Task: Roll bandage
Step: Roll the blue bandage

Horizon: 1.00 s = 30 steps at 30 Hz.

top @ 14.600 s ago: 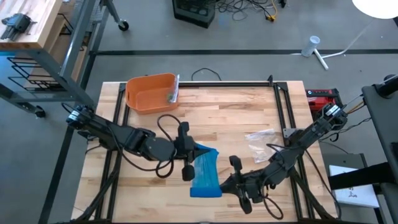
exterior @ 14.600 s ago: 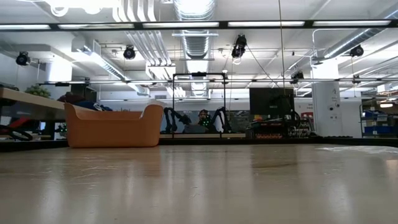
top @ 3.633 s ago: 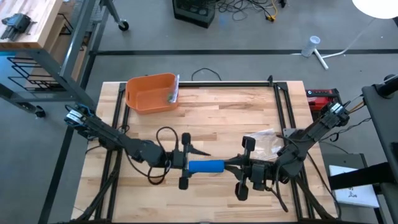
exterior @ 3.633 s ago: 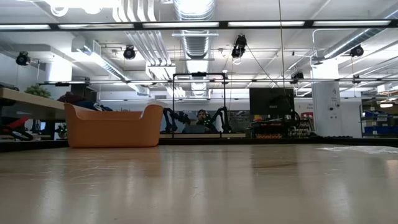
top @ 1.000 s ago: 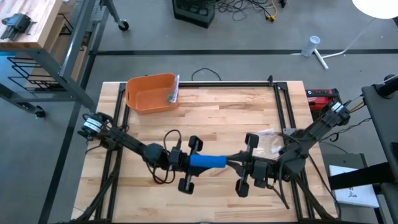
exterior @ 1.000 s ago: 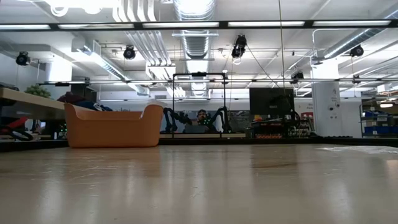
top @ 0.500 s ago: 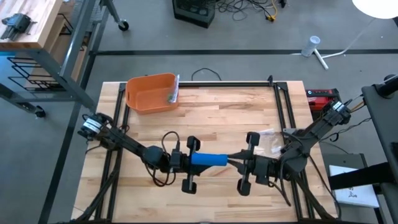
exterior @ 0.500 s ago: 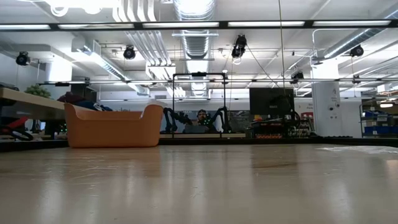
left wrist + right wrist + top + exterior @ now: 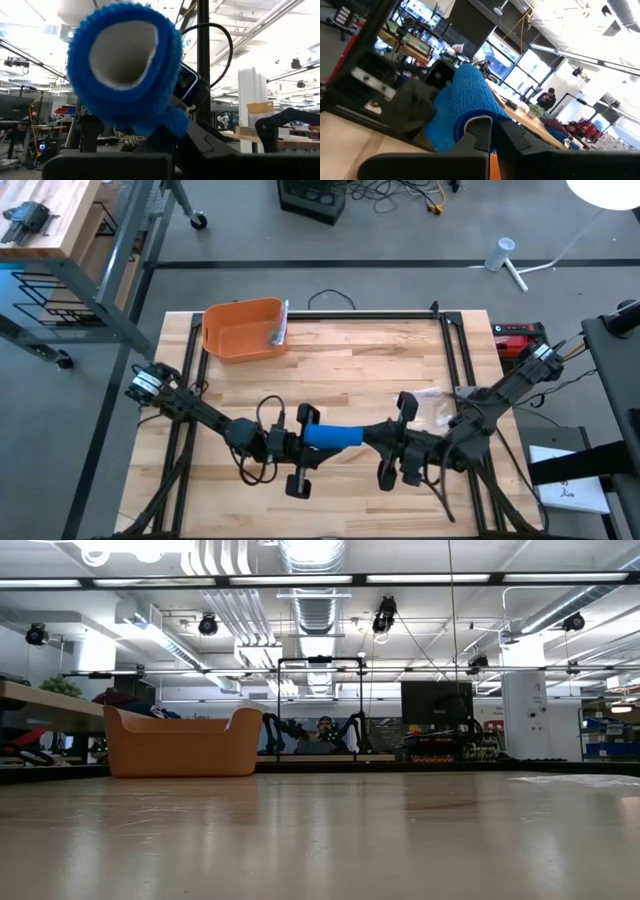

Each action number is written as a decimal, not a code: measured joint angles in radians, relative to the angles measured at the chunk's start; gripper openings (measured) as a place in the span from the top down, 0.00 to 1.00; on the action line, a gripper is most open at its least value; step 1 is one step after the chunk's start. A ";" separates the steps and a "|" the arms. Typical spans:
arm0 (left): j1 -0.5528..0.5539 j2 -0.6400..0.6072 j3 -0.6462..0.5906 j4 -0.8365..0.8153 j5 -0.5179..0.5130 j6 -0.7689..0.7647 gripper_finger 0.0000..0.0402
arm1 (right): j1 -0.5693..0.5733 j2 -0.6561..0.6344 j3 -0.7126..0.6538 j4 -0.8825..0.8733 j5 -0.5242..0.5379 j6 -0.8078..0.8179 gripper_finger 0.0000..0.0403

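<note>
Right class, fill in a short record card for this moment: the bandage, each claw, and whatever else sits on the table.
bandage: blue bandage, rolled into a tube, held level between the two claws
left claw: shut on the roll's left end
right claw: shut on the roll's right end
orange bin: far left corner of the wooden table
clear plastic wrapper: lying by the right arm

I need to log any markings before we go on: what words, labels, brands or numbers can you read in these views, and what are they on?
No text can be read in any view.
Blue bandage roll: plain knit, no label showing.
Orange bin: no marking visible from above or in the low view.
Clear plastic wrapper: any print is too small to read.
Red device off the table's right edge: any marking is too small to read.
Background room screens and shelves: too blurred to read.
</note>
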 joint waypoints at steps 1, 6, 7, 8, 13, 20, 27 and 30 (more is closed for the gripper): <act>0.000 0.000 0.003 0.000 0.000 0.000 1.00 | -0.003 0.004 0.000 0.000 0.000 -0.004 0.99; 0.001 0.000 0.023 -0.003 0.000 -0.001 1.00 | -0.011 0.012 0.000 0.006 -0.001 -0.017 0.99; 0.001 0.000 0.029 -0.011 0.000 -0.001 1.00 | -0.013 0.012 0.001 0.008 -0.001 -0.015 0.99; 0.001 0.000 0.034 -0.019 0.000 -0.001 1.00 | -0.014 0.012 0.001 0.008 -0.001 -0.013 0.99; 0.001 0.000 0.052 -0.068 0.000 -0.009 1.00 | -0.015 0.012 0.001 0.019 -0.001 -0.011 0.99; 0.001 -0.001 0.052 -0.104 0.000 -0.027 1.00 | -0.015 0.012 0.001 0.072 0.000 0.016 0.99; 0.001 -0.002 0.051 -0.112 0.000 -0.027 1.00 | -0.015 0.005 0.000 0.057 0.001 0.093 0.99; -0.001 -0.001 0.050 -0.112 0.000 -0.027 1.00 | -0.015 0.005 0.000 0.028 0.004 0.066 0.99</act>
